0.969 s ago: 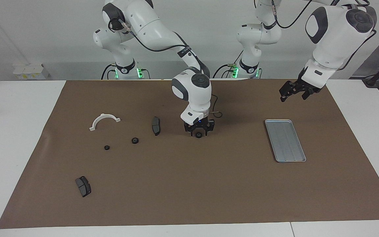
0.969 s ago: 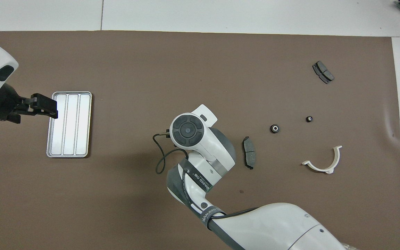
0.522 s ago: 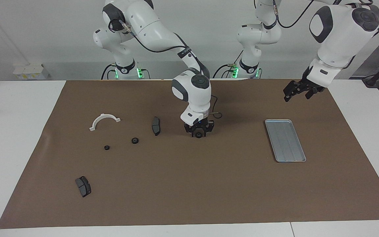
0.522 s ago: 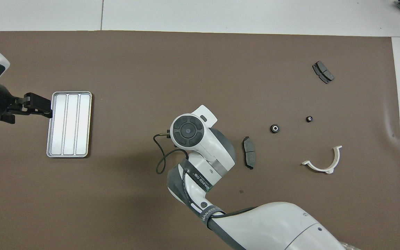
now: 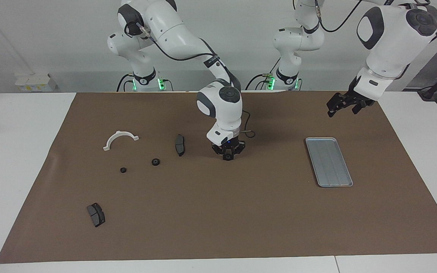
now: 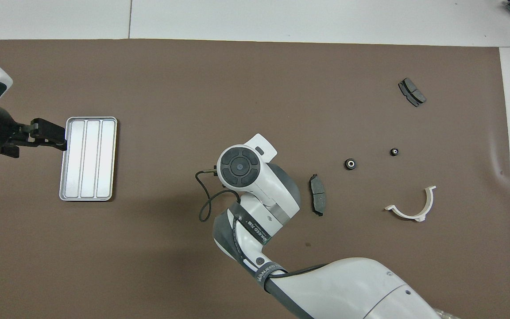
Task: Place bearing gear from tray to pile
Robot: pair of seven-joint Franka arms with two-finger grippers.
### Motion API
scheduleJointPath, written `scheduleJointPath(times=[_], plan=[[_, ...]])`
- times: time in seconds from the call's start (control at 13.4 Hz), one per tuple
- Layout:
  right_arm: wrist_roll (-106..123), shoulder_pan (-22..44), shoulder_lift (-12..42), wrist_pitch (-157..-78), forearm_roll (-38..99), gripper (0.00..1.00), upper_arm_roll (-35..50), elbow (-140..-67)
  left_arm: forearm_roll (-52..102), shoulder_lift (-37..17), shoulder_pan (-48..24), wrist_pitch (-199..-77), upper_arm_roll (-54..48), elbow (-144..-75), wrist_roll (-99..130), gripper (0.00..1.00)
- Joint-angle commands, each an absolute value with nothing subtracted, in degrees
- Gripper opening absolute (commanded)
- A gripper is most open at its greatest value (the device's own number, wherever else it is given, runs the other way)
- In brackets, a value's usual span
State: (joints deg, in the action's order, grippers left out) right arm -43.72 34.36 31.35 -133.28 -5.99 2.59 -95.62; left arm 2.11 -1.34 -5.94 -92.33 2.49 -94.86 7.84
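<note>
Bearing gear, a small dark round part, sits on the brown mat near the middle of the table, directly between the fingertips of the right gripper. We see that gripper reaching straight down onto the mat with its fingers drawn in close on either side of the gear; whether they truly clamp it we cannot tell. In the overhead view the arm's wrist covers both gripper and gear.

We find the tray well apart from the gear, toward the left arm's end of the table. The left gripper hangs in the air just beside the tray's outer long edge, its fingers spread wide and holding nothing.

Toward the right arm's end we see the pile: a dark brake pad just beside the right gripper, two more small round gears, a white half-ring bracket, and a second brake pad farthest from the robots.
</note>
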Motion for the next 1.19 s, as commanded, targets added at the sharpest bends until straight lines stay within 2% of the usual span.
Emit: scheduleJointPath(times=[0.0, 0.15, 0.37, 0.75, 1.12], plan=[[-39.8, 28.8, 28.1, -133.3, -7.0, 0.00, 3.2, -96.3, 1.8, 0.5, -5.3, -92.9, 1.9, -96.9, 8.0, 1.00], [-33.9, 23.8, 26.1, -132.6, -6.6, 0.00, 3.3, -96.5, 1.8, 0.5, -5.2, -92.9, 1.9, -96.9, 8.0, 1.00], [-27.4, 18.1, 26.0, -133.2, -6.0, 0.00, 3.3, -96.3, 1.8, 0.5, -5.2, -92.9, 1.9, -96.9, 8.0, 1.00], [-19.0, 9.1, 29.9, -135.6, -5.9, 0.00, 3.5, -93.6, 1.8, 0.5, -5.2, -92.9, 1.9, -96.9, 8.0, 1.00], [-15.3, 4.2, 33.7, -137.4, -5.8, 0.00, 4.0, -90.3, 1.8, 0.5, -5.2, -92.9, 1.9, -96.9, 8.0, 1.00]])
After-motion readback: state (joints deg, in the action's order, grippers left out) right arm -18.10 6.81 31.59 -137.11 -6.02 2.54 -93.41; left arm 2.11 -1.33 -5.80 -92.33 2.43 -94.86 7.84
